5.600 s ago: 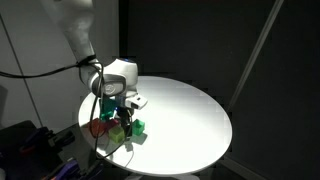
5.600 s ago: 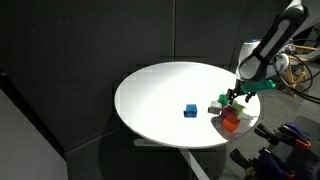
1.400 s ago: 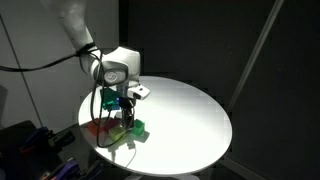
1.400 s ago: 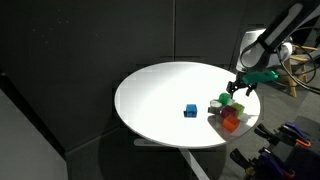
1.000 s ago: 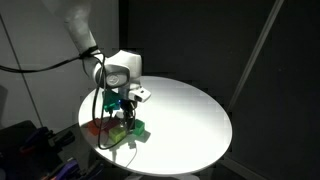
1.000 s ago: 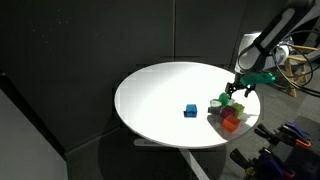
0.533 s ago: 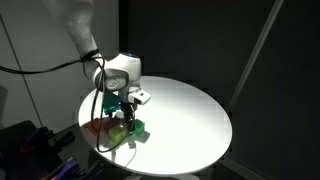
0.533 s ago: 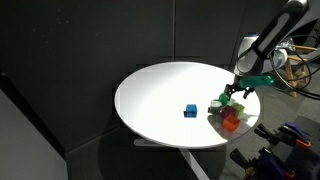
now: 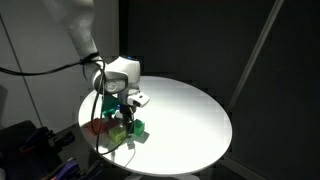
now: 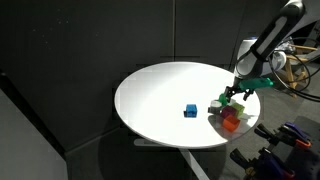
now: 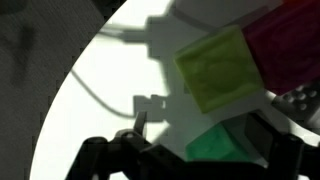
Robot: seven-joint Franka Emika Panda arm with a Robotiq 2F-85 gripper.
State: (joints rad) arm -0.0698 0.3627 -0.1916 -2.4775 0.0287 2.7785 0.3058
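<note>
Claw [image 10: 236, 97] released, jaws spread wide with nothing between them, hanging low over a huddle of blocks at the right edge of the round table [image 10: 160, 90] in an exterior view. Green block [image 9: 138, 128] is nearest, just under the fingertips; cannot tell if they touch. Yellow-green block [image 11: 218, 68] sits beside it, red block [image 10: 231, 121] on the near side, whitish block [image 10: 214, 108] on the left. Blue block [image 10: 190, 110] sits alone further left, well apart. Progress, judged: no grasp made, every block down on the table, all lifting left. Wrist view is blurred and dark, and its edge cuts off the red block. Claw body hides part of the huddle in both exterior views.
</note>
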